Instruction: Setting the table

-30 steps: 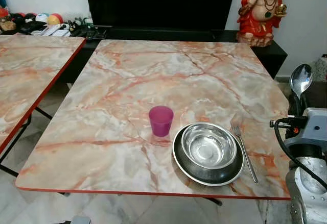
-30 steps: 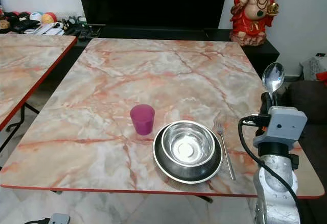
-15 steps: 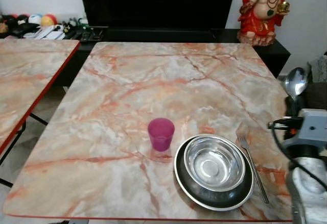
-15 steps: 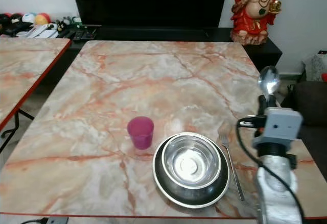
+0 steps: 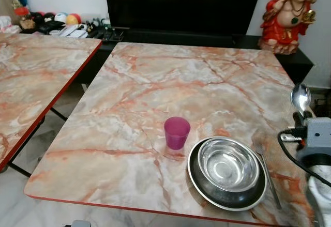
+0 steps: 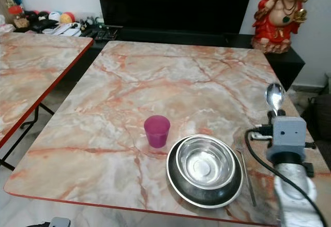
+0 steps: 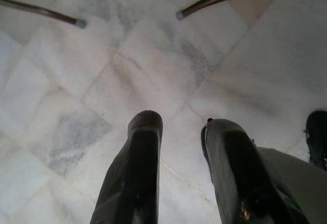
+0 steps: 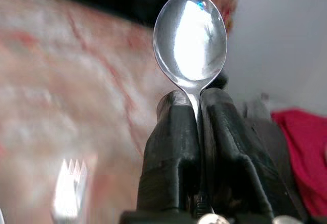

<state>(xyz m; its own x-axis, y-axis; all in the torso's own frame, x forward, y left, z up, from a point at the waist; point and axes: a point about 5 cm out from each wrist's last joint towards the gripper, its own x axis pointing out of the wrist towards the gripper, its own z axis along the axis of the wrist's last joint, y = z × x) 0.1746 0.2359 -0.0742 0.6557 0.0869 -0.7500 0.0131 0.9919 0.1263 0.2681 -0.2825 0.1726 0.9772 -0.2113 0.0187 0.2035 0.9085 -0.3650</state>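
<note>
Head cam: right end effector sits at the marble worktop's right edge, pinching a spoon upright. Just to its left: fork, steel bowl in a dark plate, pink cup.

Left wrist cam: left end effector is spread, pointing at tiled floor.

Right wrist cam: fingers are pressed on the spoon's neck.

A shiny steel bowl sits inside a darker round plate near the marble table's front edge. A magenta plastic cup stands upright at the plate's 10 o'clock. A fork lies at its 3 o'clock. A spoon stands upright, bowl upward, at 2 o'clock.
</note>
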